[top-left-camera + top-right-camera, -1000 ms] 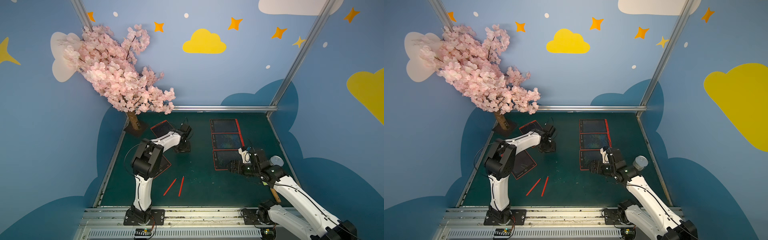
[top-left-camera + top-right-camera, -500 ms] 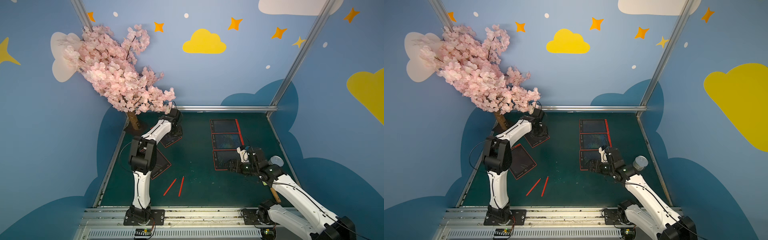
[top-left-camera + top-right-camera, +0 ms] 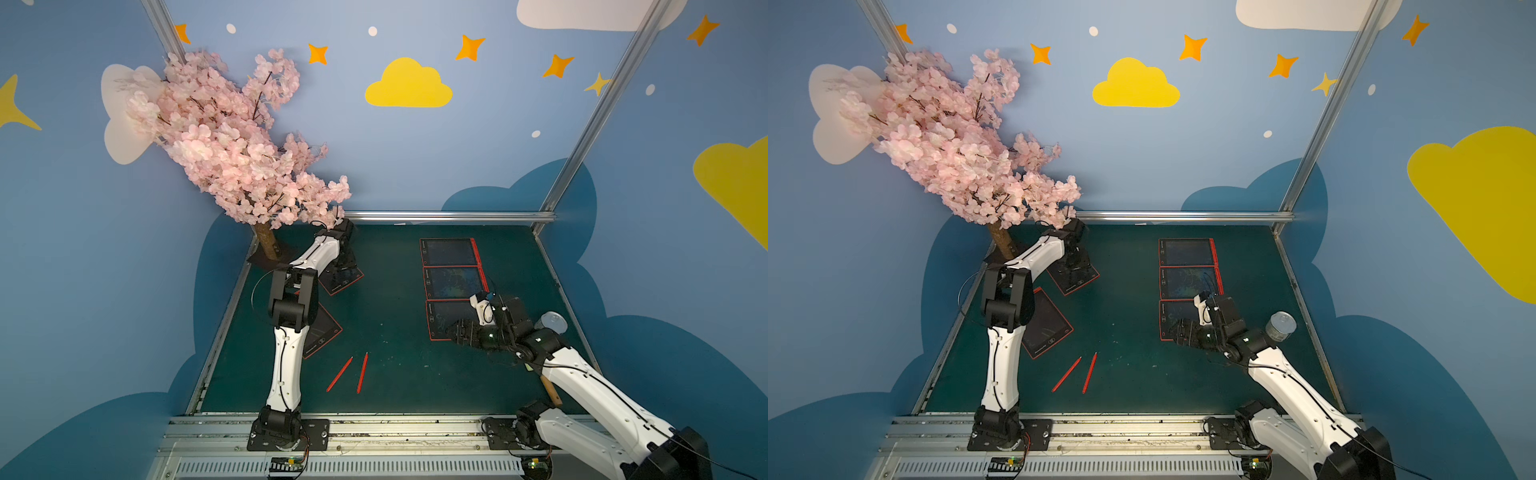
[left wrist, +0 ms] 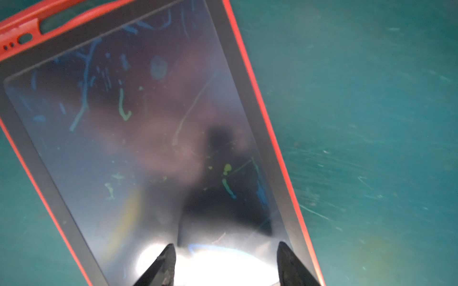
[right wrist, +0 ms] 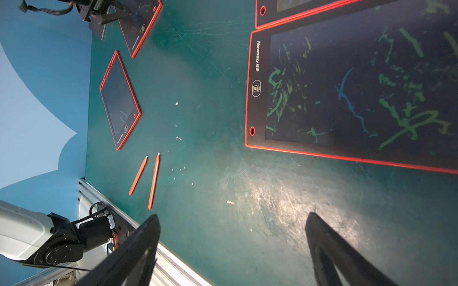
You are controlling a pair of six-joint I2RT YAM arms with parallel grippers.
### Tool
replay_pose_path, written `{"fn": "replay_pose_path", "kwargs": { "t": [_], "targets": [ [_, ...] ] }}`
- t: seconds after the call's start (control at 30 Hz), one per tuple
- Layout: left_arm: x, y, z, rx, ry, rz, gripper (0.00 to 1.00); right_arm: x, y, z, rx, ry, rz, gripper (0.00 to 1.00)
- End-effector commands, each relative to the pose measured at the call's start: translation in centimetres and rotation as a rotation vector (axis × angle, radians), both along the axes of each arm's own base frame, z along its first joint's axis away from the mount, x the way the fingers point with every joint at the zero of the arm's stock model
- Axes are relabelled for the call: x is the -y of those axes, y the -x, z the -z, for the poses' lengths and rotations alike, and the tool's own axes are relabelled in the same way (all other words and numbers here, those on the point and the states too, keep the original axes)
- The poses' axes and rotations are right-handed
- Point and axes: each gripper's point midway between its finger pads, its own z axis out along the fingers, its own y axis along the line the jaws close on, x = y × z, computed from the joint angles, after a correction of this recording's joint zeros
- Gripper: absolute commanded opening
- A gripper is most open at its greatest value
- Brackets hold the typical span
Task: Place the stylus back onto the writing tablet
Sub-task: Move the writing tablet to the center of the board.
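Both gape: left tool (image 4: 224, 247) points down over a tablet (image 4: 148, 123), right tool (image 5: 233, 215) leans low over table (image 5: 210, 123).

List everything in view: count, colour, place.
writing tablets: five, black with red frames; three in a column right of centre, two at left.
styluses: two, red, side by side on bare mat near the front.
blossom tree: one, pink, back left corner.
can: one, grey, beside the right arm.
stick: one, brown, partly under the right arm.
mat: one, dark green, tabletop.
arms: two, white and black, front rail.
left pincer: open, empty, over the farther left tablet.
right pincer: open, empty, above the mat beside the column's nearest tablet.
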Motion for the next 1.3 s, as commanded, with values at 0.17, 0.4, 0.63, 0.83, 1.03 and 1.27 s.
{"fn": "replay_pose_path", "kwargs": {
  "t": [0.17, 0.4, 0.63, 0.83, 1.03, 1.27],
  "targets": [
    [-0.8, 0.2, 1.6, -0.043, -0.047, -0.035, 0.62, -0.2, -0.6, -0.5, 0.019, 0.005, 0.004, 0.91],
    [-0.8, 1.7, 3.3, -0.113, -0.093, -0.008, 0.58, -0.2, -0.8, -0.3, 0.015, 0.007, 0.012, 0.91],
    [1.0, 3.5, 4.3, -0.176, -0.085, 0.051, 0.54, -0.1, -0.6, -0.3, 0.012, 0.010, 0.014, 0.91],
    [3.6, 5.7, 4.9, -0.216, -0.063, 0.129, 0.54, 0.1, -0.5, -0.5, 0.016, 0.014, 0.012, 0.91],
    [5.4, 8.1, 5.4, -0.248, -0.025, 0.172, 0.54, 0.1, -0.3, -0.9, 0.021, 0.011, 0.008, 0.91],
    [7.1, 10.1, 5.4, -0.259, 0.029, 0.195, 0.54, 0.1, -0.1, -0.9, 0.016, 0.010, 0.004, 0.91]
  ]
}}
